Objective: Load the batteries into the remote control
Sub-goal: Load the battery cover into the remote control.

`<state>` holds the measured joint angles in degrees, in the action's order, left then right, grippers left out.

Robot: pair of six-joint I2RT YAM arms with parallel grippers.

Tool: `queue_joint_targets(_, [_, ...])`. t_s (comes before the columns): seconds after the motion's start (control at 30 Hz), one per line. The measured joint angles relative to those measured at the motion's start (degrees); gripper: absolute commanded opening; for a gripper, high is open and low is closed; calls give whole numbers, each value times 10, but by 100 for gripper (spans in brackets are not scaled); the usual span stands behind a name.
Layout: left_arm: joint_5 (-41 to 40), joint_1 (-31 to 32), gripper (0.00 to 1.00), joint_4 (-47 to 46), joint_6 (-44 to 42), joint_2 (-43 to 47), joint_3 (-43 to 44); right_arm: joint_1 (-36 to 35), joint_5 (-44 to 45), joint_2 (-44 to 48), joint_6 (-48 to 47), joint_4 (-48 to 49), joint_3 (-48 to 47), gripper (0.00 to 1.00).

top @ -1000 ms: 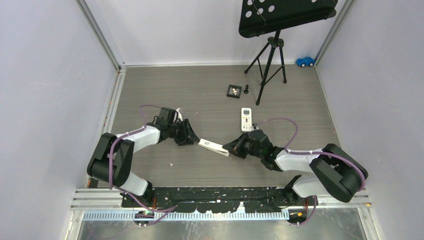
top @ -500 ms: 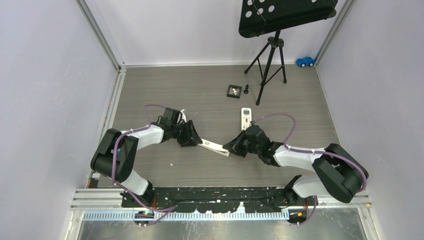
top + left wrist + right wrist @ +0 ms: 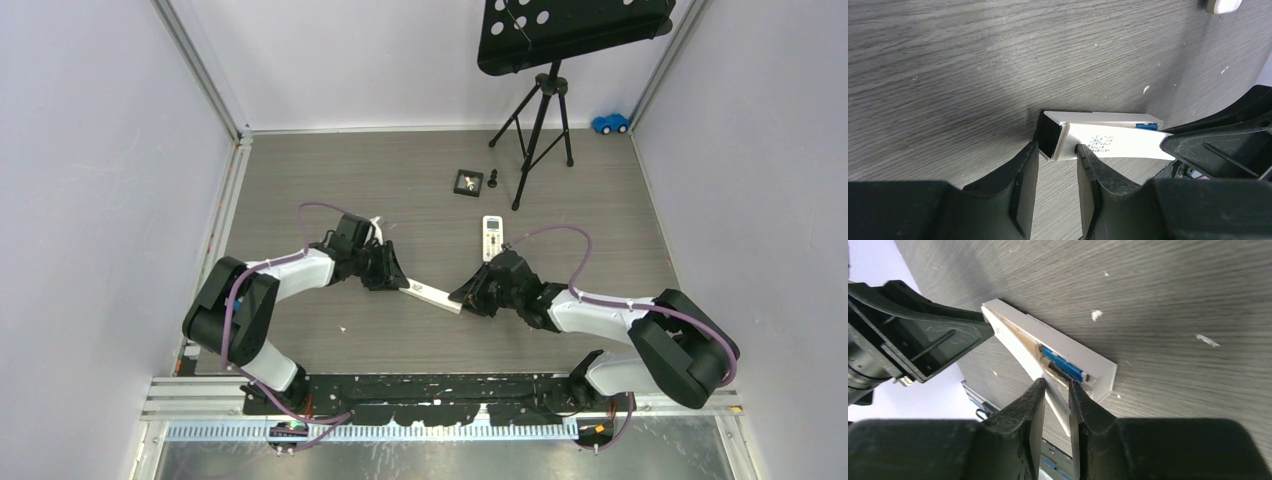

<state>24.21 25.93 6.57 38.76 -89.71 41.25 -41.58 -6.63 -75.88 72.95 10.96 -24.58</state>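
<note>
Grey wood-grain table (image 3: pixel 300 180): white remote face up (image 3: pixel 492 238), tripod (image 3: pixel 537 130), small black box (image 3: pixel 467 181), blue toy car (image 3: pixel 610 123).

left gripper (image 3: pixel 397 282): shifted right, closed tighter on remote (image 3: pixel 433 296) | remote: nudged right | right gripper (image 3: pixel 1055 386): jaws parted slightly

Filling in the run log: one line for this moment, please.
left tool: clamped on remote end | right tool: jaws astride remote's edge | blue battery: seated in remote, exposed
</note>
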Motion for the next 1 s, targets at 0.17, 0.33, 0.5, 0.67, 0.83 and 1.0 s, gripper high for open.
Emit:
queue_joint_targets(0.17, [-13, 7, 33, -1, -1, 2, 0, 0, 6, 28, -11, -52, -1, 41])
queue_joint_targets(0.33, [-16, 7, 33, -2, 0, 1, 0, 0, 16, 43, -22, -111, -3, 43])
queue_joint_targets(0.5, [-16, 7, 32, -3, 0, 0, 0, 0, 23, 43, -27, -144, -3, 38])
queue_joint_targets(0.67, [-11, 7, 31, -5, 0, -2, 0, 0, 25, 43, -29, -144, -7, 31])
queue_joint_targets(0.83, [-7, 7, 27, -10, 0, -4, 0, 0, 32, 43, -37, -154, -14, 25])
queue_joint_targets(1.0, [-3, 7, 21, -16, 0, -7, 0, 0, 39, 43, -49, -173, -27, 17])
